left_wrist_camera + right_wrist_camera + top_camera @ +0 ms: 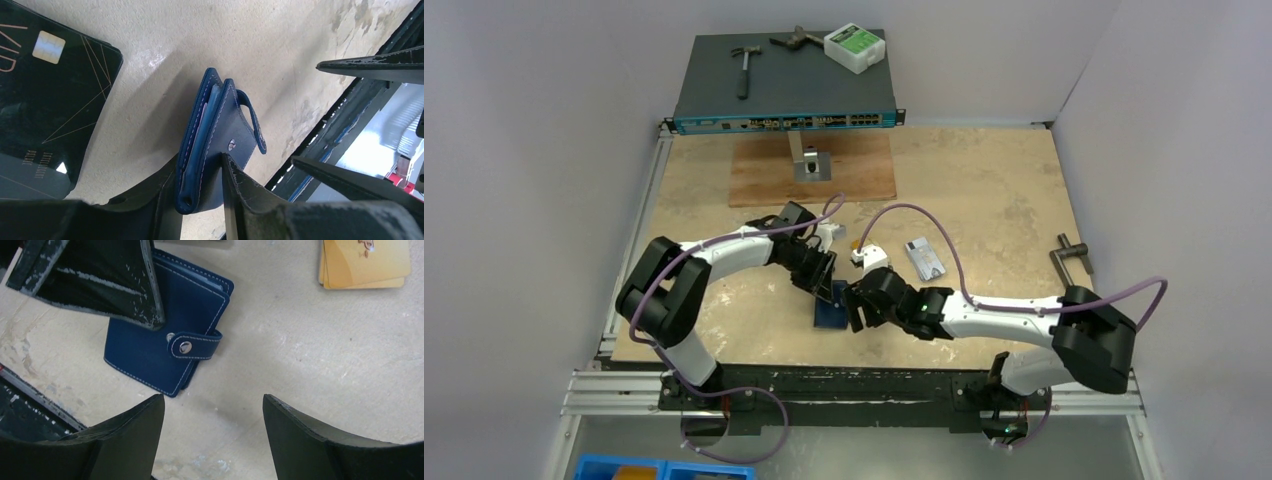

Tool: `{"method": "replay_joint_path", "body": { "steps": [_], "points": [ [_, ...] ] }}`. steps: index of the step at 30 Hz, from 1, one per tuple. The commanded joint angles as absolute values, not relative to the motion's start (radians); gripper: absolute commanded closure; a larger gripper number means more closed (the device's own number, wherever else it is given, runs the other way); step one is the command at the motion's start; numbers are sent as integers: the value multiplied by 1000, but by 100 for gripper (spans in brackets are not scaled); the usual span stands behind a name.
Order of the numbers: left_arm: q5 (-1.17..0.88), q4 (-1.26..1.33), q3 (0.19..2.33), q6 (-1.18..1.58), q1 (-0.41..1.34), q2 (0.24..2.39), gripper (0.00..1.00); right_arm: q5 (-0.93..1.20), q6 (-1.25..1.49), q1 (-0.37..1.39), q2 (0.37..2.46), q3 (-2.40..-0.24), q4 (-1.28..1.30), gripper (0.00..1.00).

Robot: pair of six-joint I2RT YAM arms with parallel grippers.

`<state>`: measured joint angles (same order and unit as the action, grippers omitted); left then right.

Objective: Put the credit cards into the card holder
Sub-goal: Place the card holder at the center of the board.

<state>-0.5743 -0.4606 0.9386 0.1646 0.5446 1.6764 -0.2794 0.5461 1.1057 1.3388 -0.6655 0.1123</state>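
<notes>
**Navy card holder [150, 355] unbuttoned, left jaws at one end**

Rests low on the pale table [310, 350], near its front edge and between the two grippers. Shows its snap tab [195, 345] loose over the front face, with a lighter blue lining along the open edge in the left wrist view. Looks flat from the right wrist and edge-on from the left wrist. Lying flat or tipped up on one edge: cannot tell.

Left gripper [197, 165] set around one end of the holder, one finger close along each face. Pinching it or merely flanking it: cannot tell. Right gripper [212, 405] just beside the holder on the tab side, jaws spread wide with only tabletop between them, grasping nothing.

Black card [50, 100] flat on the table beside the holder and apart from it, with a pale chip and thin gold lines on its face. Orange-gold cards [362, 262] stacked further back, well apart from the holder. Silver-grey card [924, 258] alone on the table beyond the right forearm, also apart from the holder.

Toward the back: wooden board [814, 175], then network switch [784, 100] carrying a hammer [744, 68] and a white-and-green box [854, 47].
</notes>
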Motion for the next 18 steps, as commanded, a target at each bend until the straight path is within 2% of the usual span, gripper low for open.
{"method": "replay_joint_path", "body": {
  "steps": [1,5,7,9,11,12,13,15,18],
  "points": [
    [-541,-417,925,138,536,1661,70,-346,519,1104,1388,-736,23,28],
    [-562,-423,917,145,536,1656,69,-363,489,1104,1436,-756,-27,24],
    [-570,-431,917,145,536,1644,64,-365,481,1105,1471,-771,-39,24],
    [-588,-445,918,146,530,1624,48,-373,475,1106,1503,-779,-53,24],
    [-630,-462,922,151,500,1598,21,-381,465,1106,1529,-780,-72,24],
    [-651,-474,928,152,477,1588,11,-384,460,1106,1538,-778,-80,25],
    [-674,-490,938,150,451,1578,5,-388,454,1107,1544,-776,-88,25],
    [-719,-542,964,129,400,1562,1,-397,446,1106,1556,-777,-98,26],
    [-804,-656,1011,62,344,1538,0,-413,432,1106,1581,-793,-104,28]
  ]
}}
